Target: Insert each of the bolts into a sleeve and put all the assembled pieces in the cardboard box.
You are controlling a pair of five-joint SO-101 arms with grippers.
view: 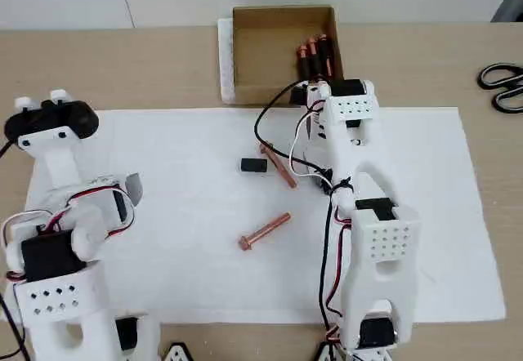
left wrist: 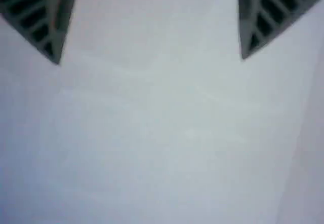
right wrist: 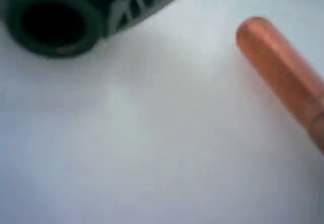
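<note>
The near bolt (view: 279, 166) is laid on the white sheet (view: 425, 214) a little in front of the cardboard box (view: 245, 51). Its long axis is set diagonally, one end towards the box and the other towards the right arm (view: 377, 238). The loose sleeve (view: 253, 166) is placed just beside it, with its long axis parallel to the box's front wall. The far bolt (view: 265, 231) is found farther from the box, also diagonal, with its head turned away from the box. Three assembled pieces (view: 315, 59) are packed against the box wall on the right arm's side, copper ends pointed away from the arms. Scissors (view: 502, 87) are left on the bare worktop (view: 122, 67), well apart from the box.

In the left wrist view the left gripper (left wrist: 149, 57) is shown with jaws spread wide over bare sheet, nothing between them.

In the right wrist view an upturned sleeve (right wrist: 50, 24) is seen end-on, its bore open to the camera, pressed against a ribbed grey part of the right gripper (right wrist: 109, 19). A copper bolt shank (right wrist: 283, 77) is laid near it, its plain end turned roughly towards that sleeve. In the high view this sleeve is hidden. Whether the right gripper is open or closed cannot be told.
</note>
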